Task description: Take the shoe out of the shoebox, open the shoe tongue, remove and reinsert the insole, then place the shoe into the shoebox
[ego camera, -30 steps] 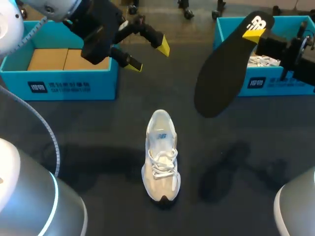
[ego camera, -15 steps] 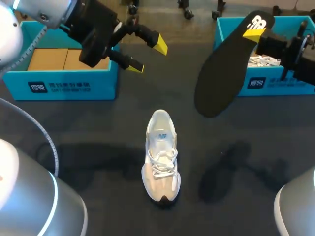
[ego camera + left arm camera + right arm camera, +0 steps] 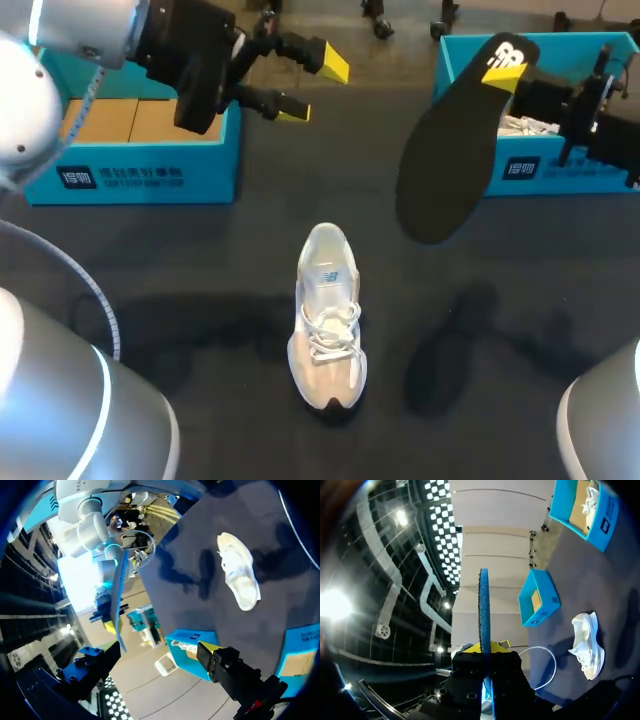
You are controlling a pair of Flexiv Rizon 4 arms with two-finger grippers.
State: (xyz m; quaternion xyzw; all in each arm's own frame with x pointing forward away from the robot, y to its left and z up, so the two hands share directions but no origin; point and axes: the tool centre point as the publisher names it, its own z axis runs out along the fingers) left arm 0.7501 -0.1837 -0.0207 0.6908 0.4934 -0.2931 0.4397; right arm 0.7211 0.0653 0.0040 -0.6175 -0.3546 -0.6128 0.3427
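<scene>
Flanking shoe (image 3: 327, 320), left shoebox (image 3: 190, 172), right shoebox (image 3: 590, 182)

The white sneaker (image 3: 327, 320) stands alone in the middle of the table (image 3: 200, 260), with bare dark surface on both its sides and toward the near edge. The black insole (image 3: 450, 150), pinched in the right gripper (image 3: 505, 68), hangs above the stretch between the sneaker and the right shoebox (image 3: 560, 172), barring that way. The left gripper (image 3: 315, 88), fingers spread, hovers over the inner corner of the left shoebox (image 3: 150, 175)
</scene>
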